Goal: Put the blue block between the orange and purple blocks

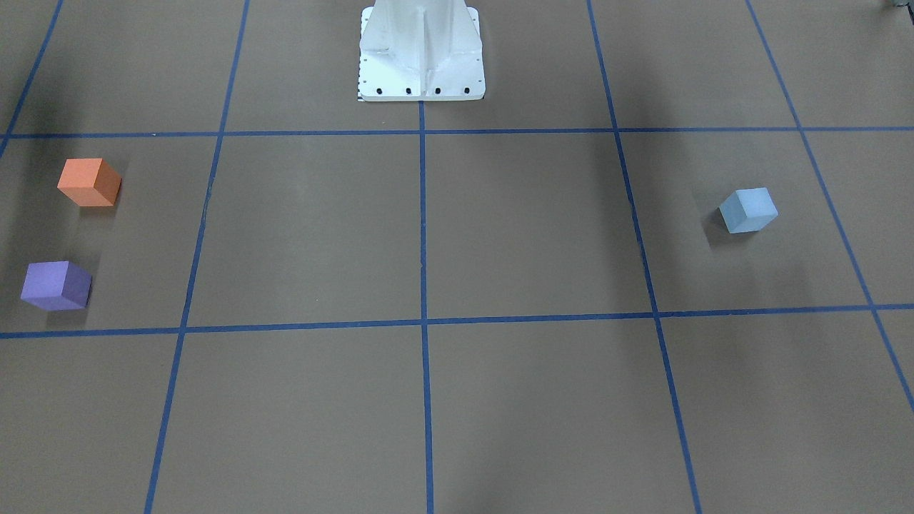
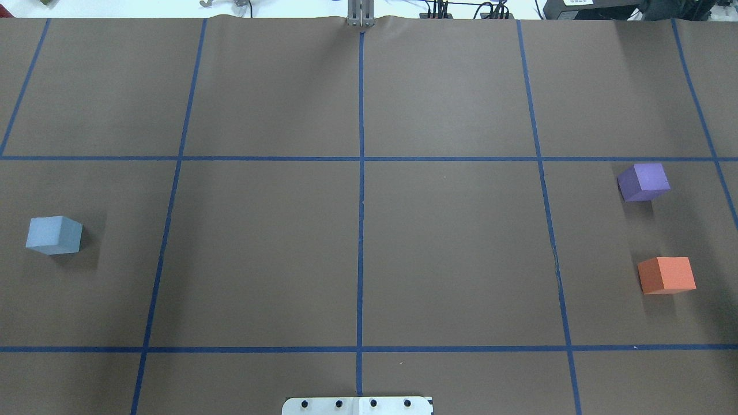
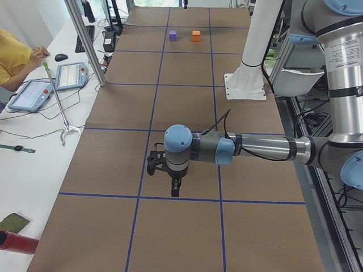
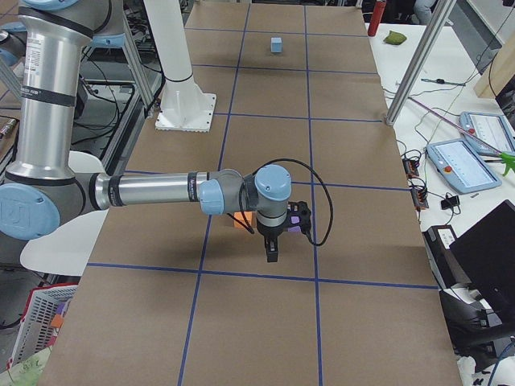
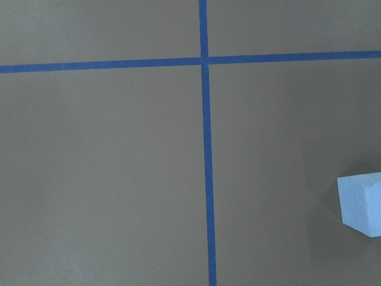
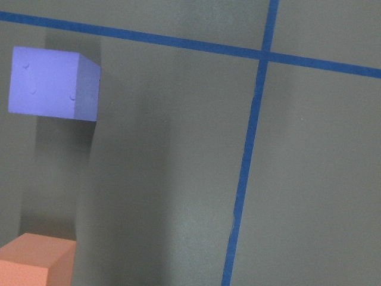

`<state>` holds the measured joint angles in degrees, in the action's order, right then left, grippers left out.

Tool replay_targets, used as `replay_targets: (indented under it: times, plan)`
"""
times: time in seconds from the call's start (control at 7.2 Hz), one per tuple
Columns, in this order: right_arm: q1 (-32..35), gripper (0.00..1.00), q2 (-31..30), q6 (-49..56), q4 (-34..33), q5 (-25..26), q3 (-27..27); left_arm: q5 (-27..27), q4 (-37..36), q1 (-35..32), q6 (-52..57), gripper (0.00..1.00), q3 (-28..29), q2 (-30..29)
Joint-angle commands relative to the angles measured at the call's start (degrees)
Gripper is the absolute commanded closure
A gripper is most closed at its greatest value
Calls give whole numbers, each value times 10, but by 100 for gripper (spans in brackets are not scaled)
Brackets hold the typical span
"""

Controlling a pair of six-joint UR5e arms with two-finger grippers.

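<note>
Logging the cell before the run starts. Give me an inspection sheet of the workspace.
Surface: brown table with blue tape grid.
Job's things: blue block on robot's left; purple block and orange block apart on its right.
Clutter: nothing seen on the table.
Grippers: left gripper, right gripper hang over the table; open or shut, cannot tell.
Cables: black cable loops by right gripper.
Surroundings: operator, pendants on side bench.

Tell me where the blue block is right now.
In the overhead view the blue block sits alone at the far left, the robot's left side, opposite the purple block and orange block at the far right.
</note>
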<state>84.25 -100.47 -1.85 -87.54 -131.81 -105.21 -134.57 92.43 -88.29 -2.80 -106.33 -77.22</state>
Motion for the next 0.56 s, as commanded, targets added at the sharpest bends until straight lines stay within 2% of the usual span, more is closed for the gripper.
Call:
replay_targets:
  times: [0.0, 0.42]
  plan:
    - [5, 0, -3, 0, -1, 12, -2, -1, 0, 0, -1, 0, -17, 10]
    - [4, 0, -3, -1, -1, 8, 2, -4, 2, 2, -4, 0, -15, 16]
